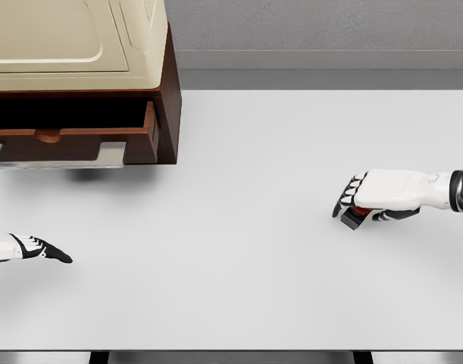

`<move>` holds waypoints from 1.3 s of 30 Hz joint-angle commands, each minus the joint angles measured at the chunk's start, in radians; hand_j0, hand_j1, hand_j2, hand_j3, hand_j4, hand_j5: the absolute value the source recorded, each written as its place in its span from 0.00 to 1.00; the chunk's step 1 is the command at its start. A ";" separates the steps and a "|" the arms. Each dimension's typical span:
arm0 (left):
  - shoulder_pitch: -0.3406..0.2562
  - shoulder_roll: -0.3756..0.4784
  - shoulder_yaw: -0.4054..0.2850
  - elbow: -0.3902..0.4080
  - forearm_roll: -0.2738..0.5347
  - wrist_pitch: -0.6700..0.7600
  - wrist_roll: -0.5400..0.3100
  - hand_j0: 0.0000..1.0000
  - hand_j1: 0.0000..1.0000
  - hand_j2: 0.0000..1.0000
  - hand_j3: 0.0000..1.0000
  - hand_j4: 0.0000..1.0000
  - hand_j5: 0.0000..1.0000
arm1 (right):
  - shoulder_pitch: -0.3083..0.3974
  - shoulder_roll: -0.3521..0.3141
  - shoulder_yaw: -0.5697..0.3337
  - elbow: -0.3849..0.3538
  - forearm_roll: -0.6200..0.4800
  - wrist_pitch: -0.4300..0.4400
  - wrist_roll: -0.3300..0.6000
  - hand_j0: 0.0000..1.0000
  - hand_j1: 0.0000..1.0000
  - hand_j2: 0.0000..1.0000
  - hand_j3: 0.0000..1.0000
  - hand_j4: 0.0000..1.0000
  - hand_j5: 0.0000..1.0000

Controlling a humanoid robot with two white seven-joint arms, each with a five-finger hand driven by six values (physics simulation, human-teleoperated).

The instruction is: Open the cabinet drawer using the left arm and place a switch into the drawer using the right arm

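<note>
The drawer [72,136] of the cabinet [79,68] at the upper left of the desk [246,189] stands pulled out, its dark inside showing above the front panel with a small knob [48,136]. The left hand [40,249] rests low at the left edge, well apart from the cabinet, fingers stretched flat and holding nothing.

The switch [355,216] lies on the desk at the right, far from the drawer. The right hand [367,199] sits right over it, fingers curled down around it; only a dark corner and a bit of red show beneath the palm. It looks like a grasp, though how firmly the fingers bear on it cannot be told.

The switch seems a small, stiff, boxy piece, probably light and not fragile. Its hard smooth sides could slip, so the hold is best taken across two opposite flat sides, thumb against fingers, away from the red part. The opening step looks done; the carry across to the drawer is left.
</note>
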 commanded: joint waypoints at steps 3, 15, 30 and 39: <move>0.000 0.001 -0.001 0.000 0.007 0.002 0.000 1.00 1.00 1.00 1.00 1.00 1.00 | 0.000 0.000 -0.006 0.009 -0.005 0.002 0.000 0.72 0.72 0.72 0.72 0.72 0.72; 0.000 0.001 -0.001 0.000 0.007 0.002 0.000 1.00 1.00 1.00 1.00 1.00 1.00 | 0.000 0.002 -0.003 0.017 -0.003 0.002 0.000 0.65 0.65 0.65 0.65 0.65 0.65; 0.000 0.001 -0.001 0.004 0.007 0.002 0.000 1.00 1.00 1.00 1.00 1.00 1.00 | 0.002 0.000 0.000 0.017 -0.006 0.002 0.000 0.40 0.40 0.40 0.40 0.40 0.40; 0.000 0.001 -0.001 0.004 0.007 0.002 0.000 1.00 1.00 1.00 1.00 1.00 1.00 | -0.046 0.107 -0.122 0.107 -0.098 0.002 0.000 0.38 0.38 0.38 0.38 0.38 0.38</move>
